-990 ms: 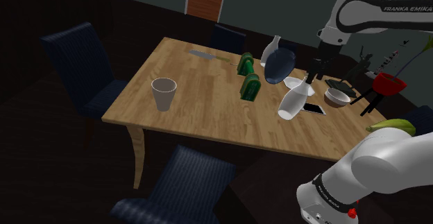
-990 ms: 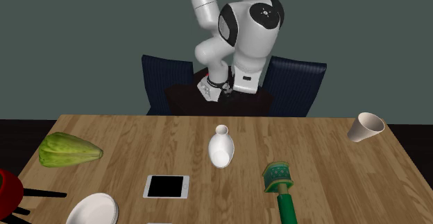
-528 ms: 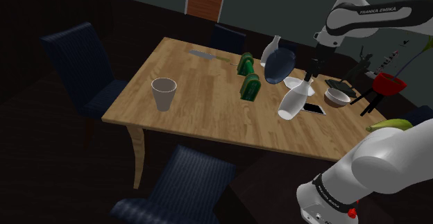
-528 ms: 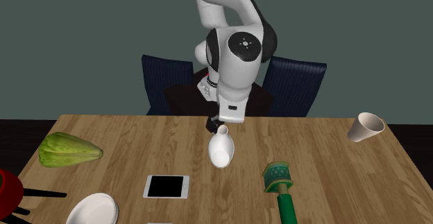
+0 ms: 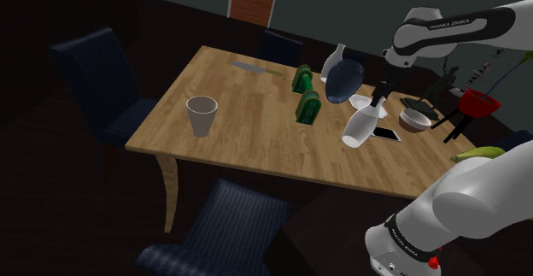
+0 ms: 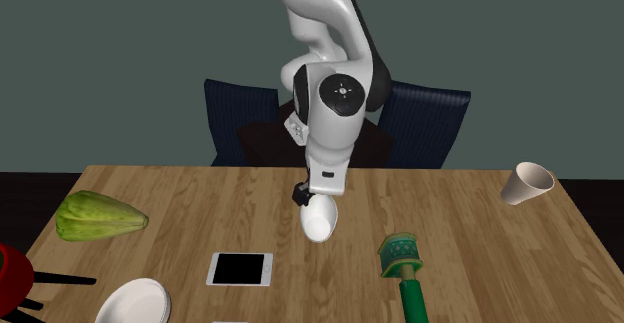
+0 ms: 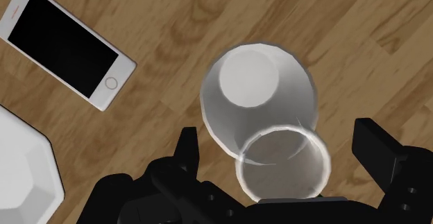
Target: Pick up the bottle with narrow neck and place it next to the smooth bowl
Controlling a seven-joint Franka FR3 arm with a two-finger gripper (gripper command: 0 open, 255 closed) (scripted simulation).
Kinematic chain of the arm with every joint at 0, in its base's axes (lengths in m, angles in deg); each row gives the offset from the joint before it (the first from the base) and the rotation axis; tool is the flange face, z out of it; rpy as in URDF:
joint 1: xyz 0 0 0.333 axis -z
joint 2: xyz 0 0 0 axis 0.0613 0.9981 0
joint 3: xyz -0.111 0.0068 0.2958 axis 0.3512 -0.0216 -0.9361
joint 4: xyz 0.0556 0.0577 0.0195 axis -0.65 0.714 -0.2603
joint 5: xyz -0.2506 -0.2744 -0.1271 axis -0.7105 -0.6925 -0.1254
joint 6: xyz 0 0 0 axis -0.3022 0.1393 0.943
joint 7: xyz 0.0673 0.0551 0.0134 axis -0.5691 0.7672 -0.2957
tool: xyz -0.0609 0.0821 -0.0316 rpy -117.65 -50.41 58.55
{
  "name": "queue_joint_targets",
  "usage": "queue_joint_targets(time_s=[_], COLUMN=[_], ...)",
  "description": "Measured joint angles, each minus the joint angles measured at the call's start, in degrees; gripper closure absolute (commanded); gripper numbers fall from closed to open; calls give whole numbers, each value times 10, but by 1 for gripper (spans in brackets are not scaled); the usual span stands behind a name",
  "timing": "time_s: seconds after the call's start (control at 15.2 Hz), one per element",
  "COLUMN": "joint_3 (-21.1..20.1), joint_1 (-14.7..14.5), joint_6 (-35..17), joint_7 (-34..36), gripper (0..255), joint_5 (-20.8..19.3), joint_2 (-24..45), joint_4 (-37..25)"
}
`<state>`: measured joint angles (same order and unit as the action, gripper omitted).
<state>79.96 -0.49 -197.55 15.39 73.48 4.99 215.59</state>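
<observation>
Setting up the grasp, by the look of it: pick-up step in hand, nothing lifted yet. Hovering with the gripper (image 7: 281, 157) directly over the white bottle (image 7: 258, 98), looking straight down into its open mouth. Holding nothing; black fingers (image 7: 378, 153) spread wide to either side of the rim, clear of it on both flanks. Bottle's place: standing on the wooden worktop (image 6: 480, 231), roughly mid-table, with a phone (image 6: 240, 268) lying flat between it and the pale bowl (image 6: 133, 303) nearer the corner, most likely the smooth bowl meant, though judged from shape alone. Next, probably: drop lower until the fingertips sit level with the narrow neck just under the rim, keep the neck centred between them, then close firmly. Worth minding the long closing travel from so wide a spread, and the round neck, apt to slip or tip if caught off-centre. After that, lift straight up, carry over or around the phone, and set down just beside the bowl without knocking it. Also on the worktop, well apart from the bottle: a green handled object (image 6: 403, 266), a pale cup (image 6: 528, 182) and a green vegetable (image 6: 98, 216).
</observation>
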Motion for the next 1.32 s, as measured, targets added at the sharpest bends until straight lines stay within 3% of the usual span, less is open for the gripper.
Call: queue_joint_targets(time_s=[0.46,0.53,1.32], joint_3=[2,2,0], joint_1=[1,1,1], joint_6=[-10,-10,0], joint_7=[0,0,0], gripper=[0,255,255], joint_5=[-1,-1,-1], joint_2=[2,2,-2], joint_4=[8,8,2])
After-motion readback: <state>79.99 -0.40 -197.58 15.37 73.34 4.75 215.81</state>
